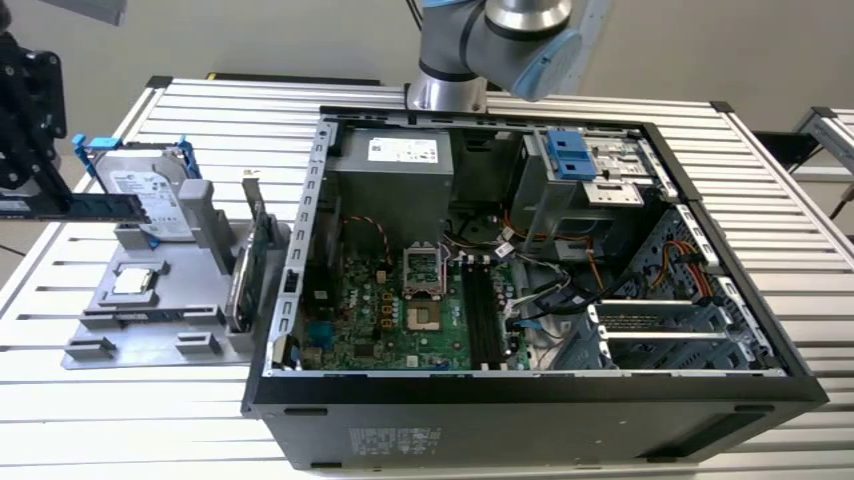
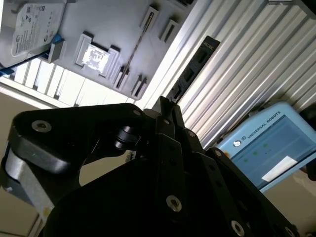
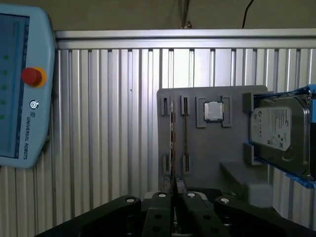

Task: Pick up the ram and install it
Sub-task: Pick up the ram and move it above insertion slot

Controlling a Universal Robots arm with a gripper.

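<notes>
Case (image 1: 534,415), open-sided, lies flat on the slatted desk (image 1: 134,400) with its green motherboard (image 1: 400,320) exposed. Arm (image 1: 494,40) rises behind the case, near the desk's far edge. Grey tray (image 1: 140,312) sits on the desk just beside the case, on the exterior view's left. Pendant (image 3: 19,89), pale blue with a red button, lies on the desk, apart from the tray in the first wrist view.

Hard drive (image 1: 140,190), in a blue frame, stands tilted at the tray's far end. Expansion card (image 1: 244,280) stands on edge along the tray side nearest the case.

Pincer (image 3: 174,190), black, is closed on the ram (image 3: 172,143) near its middle. In the first wrist view the stick runs edge-on straight out from its grip. In the second wrist view the ram (image 2: 195,66) shows its flat side with black chips. In the exterior view the ram (image 1: 100,205) is held level in the air at the left edge. It crosses in front of the hard drive and is well apart from the case.

CPU (image 1: 134,282) lies flat in a tray recess, nearer the camera than the drive.
</notes>
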